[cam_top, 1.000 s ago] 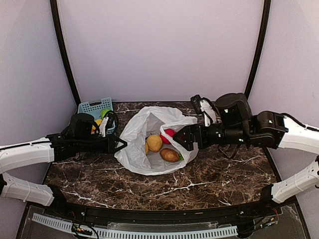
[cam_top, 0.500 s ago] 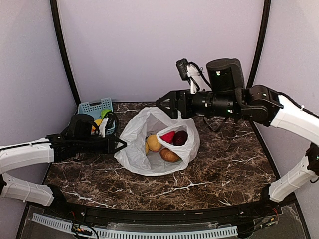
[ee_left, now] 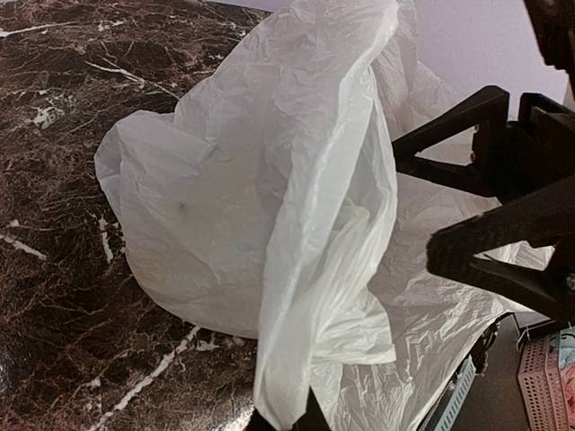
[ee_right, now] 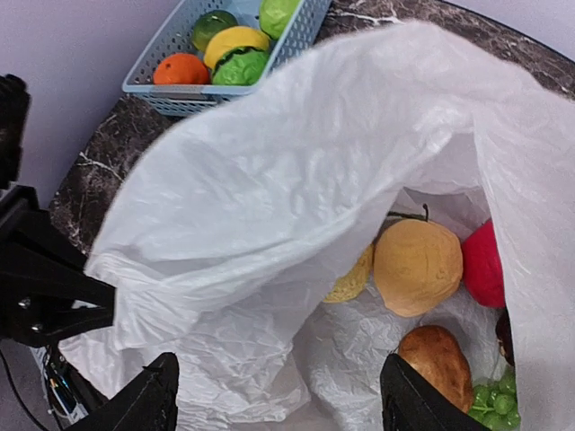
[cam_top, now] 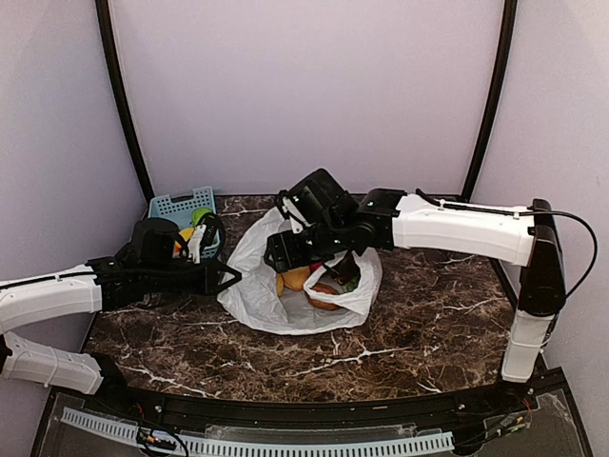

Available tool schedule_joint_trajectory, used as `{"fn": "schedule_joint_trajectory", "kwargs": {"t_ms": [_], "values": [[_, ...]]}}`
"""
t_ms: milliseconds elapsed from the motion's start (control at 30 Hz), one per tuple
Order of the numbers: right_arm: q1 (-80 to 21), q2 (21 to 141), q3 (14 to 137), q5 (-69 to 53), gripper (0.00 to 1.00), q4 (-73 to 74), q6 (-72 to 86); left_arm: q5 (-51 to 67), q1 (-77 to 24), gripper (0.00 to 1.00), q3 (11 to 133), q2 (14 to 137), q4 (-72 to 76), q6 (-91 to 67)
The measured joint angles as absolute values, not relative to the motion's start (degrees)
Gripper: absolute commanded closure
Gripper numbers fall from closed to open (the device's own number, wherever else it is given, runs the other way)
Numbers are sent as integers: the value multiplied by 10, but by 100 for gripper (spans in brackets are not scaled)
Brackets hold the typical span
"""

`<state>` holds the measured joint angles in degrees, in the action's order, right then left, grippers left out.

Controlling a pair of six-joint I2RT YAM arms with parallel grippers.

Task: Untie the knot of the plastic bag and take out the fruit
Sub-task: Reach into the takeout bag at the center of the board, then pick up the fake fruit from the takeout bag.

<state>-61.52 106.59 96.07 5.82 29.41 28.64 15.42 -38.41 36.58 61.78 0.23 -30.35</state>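
Right wrist view: your right gripper (ee_right: 278, 400), spread wide, hangs over round tan-yellow fruit (ee_right: 418, 267) while your left gripper (cam_top: 231, 277) pinches the crinkly white plastic bag (ee_right: 269, 180) open.

The plastic bag (ee_right: 269, 180) is showing white, faintly see-through; the fruit (ee_right: 417, 266) inside is showing tan-yellow, bright red and brownish-orange, with grapes (ee_right: 490, 400) showing green; the table (cam_top: 419, 333) is showing dark brown marble with white veins; the basket (ee_right: 157, 94) is showing pale blue lattice around orange, yellow and green pieces; the walls (cam_top: 304, 95) are showing pale lilac.
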Motion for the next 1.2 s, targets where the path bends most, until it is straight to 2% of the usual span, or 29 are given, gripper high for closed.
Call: {"fn": "schedule_joint_trajectory", "kwargs": {"t_ms": [400,767,933,1200], "values": [[-575,1068,832,78,26,319,317,177,-384,99,300,599,57,-286],[-561,1112,828,105,18,310,325,187,-385,99,273,585,59,-226],[-547,1134,827,105,8,298,321,190,-387,99,273,608,65,-224],[-540,1154,815,90,11,268,311,190,-389,99,273,631,83,-225]]}}
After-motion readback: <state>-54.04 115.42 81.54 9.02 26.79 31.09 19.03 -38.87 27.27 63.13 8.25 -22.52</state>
